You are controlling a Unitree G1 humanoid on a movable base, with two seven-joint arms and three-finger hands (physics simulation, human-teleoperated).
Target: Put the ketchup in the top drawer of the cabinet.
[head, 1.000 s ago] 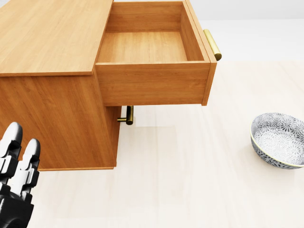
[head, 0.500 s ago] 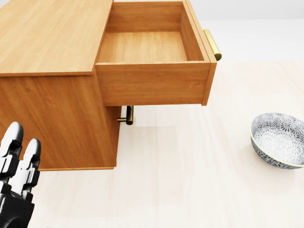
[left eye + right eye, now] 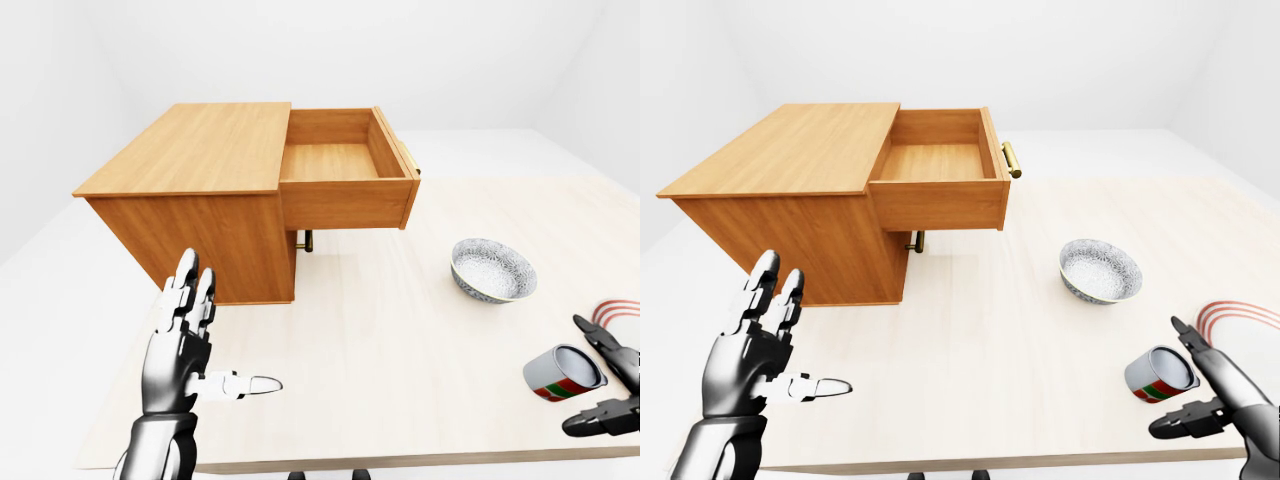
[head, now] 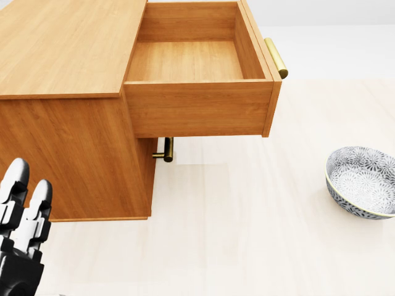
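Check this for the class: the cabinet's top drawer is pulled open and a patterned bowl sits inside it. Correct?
Not quite. The top drawer is open, but empty; the patterned bowl sits on the table, to the drawer's lower right. The left-eye view shows this.

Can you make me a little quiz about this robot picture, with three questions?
1. True or false: the top drawer of the cabinet is open and has nothing in it.
2. What lies closest to the right robot hand? A) the patterned bowl B) the can lying on its side C) the cabinet
3. Fill in: the fingers of the left robot hand are spread ____ and hold nothing.

Key: 1 true; 2 B; 3 open
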